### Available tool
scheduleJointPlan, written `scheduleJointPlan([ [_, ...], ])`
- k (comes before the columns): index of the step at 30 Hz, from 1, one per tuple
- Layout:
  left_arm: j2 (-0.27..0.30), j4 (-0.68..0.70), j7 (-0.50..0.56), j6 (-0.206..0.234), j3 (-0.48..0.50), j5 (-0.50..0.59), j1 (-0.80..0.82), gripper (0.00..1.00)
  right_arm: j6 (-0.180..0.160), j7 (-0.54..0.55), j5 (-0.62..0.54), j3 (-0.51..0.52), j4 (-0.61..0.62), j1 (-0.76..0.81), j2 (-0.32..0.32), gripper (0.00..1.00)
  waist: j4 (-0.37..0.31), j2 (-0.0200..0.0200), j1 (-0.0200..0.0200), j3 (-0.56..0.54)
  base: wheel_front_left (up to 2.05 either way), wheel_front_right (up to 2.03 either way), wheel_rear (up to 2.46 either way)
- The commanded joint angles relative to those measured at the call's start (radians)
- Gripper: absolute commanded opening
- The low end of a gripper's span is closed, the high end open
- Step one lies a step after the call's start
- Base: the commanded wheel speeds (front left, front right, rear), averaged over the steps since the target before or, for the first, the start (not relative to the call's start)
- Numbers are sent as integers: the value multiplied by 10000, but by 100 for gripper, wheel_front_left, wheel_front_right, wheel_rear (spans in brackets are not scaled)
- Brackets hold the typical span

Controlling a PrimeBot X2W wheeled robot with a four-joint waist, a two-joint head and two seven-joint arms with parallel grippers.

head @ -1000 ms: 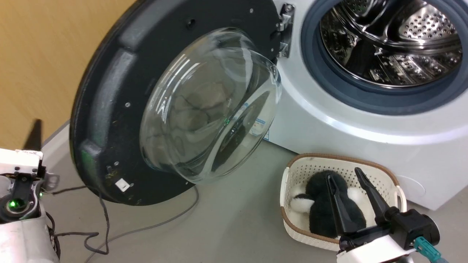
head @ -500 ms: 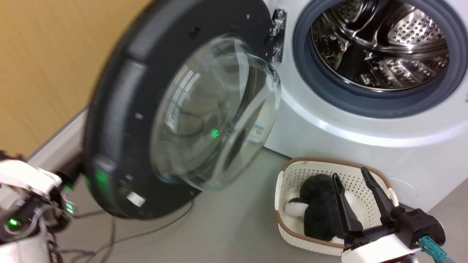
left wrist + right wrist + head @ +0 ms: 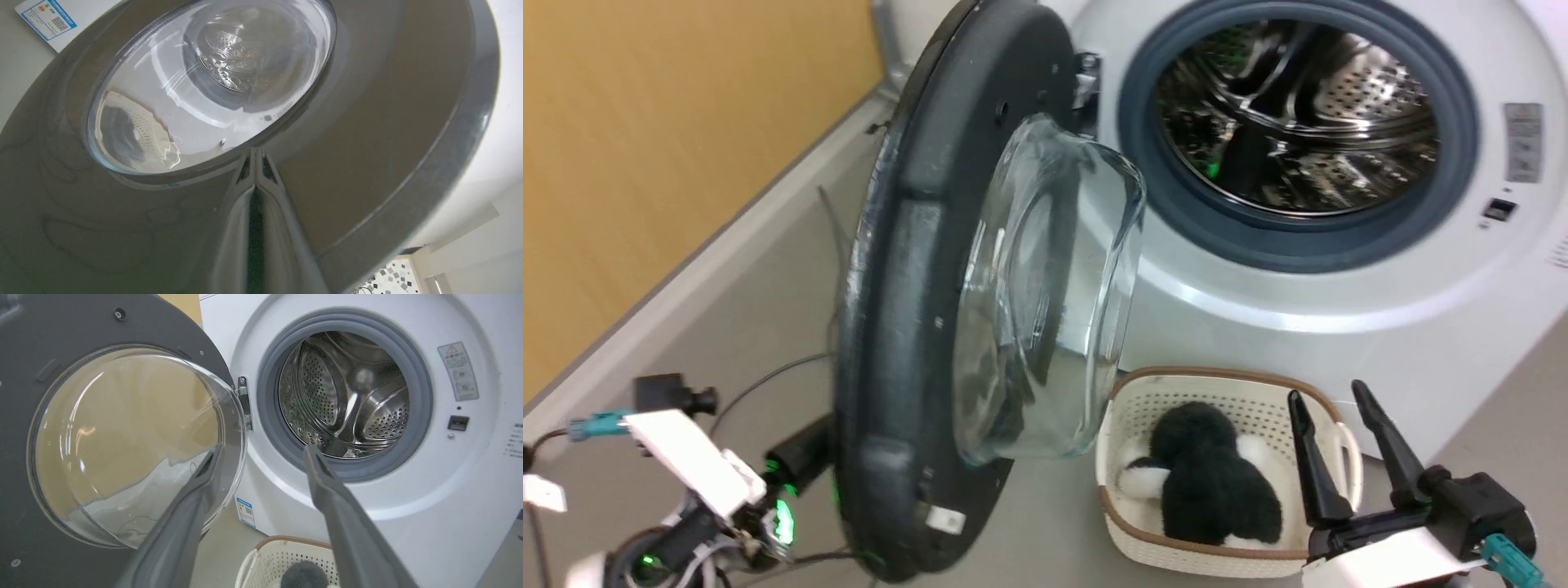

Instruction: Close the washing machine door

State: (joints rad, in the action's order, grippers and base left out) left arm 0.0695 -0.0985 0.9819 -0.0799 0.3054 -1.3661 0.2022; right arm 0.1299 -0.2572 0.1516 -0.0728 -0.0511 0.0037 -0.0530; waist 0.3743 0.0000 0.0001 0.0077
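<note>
Swung from wide open to about halfway, door (image 3: pixel 907 269) stands edge-on left of the machine (image 3: pixel 1380 302) — left gripper (image 3: pixel 255 153), fingers pressed together and holding nothing, should keep pushing its outer face steadily until latched — right gripper (image 3: pixel 1327 392) idles spread, empty.

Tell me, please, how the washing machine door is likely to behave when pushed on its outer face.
The washing machine door will probably swing as one stiff disc about its hinge, not flex. Its glossy outer face looks slippery, so the shut left gripper might skid. Its thick glass bowl suggests weight.
</note>
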Motion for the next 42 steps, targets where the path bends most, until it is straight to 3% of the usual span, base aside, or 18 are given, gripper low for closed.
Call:
scheduleJointPlan([
  [1, -90, 167, 65, 64, -178, -155, -203, 0, 8, -46, 48, 57, 56, 95, 26, 100, -228, 0, -1, -6, 0, 0, 0],
  [7, -185, 991, -253, 214, -1555, -1041, -1031, 0, 8, -46, 41, 211, 116, 61, 26, 100, -1014, 0, -1, 166, 0, 0, 0],
  [17, -191, 608, -2547, -16, -3803, -1872, -1492, 0, 8, -46, 48, 91, 173, -133, 27, 100, -2959, 0, -1, 680, 0, 0, 0],
  [30, -192, -678, -5678, -433, -4891, -2269, 213, 0, 8, -46, 101, 162, 240, -376, 27, 100, -5556, 0, -1, 1481, 0, 0, 0],
  [42, -192, -2504, -8536, -478, -4952, -2833, 2999, 0, 8, -46, 365, -55, 293, -524, 28, 100, -7087, 0, -1, 1995, 0, 0, 0],
])
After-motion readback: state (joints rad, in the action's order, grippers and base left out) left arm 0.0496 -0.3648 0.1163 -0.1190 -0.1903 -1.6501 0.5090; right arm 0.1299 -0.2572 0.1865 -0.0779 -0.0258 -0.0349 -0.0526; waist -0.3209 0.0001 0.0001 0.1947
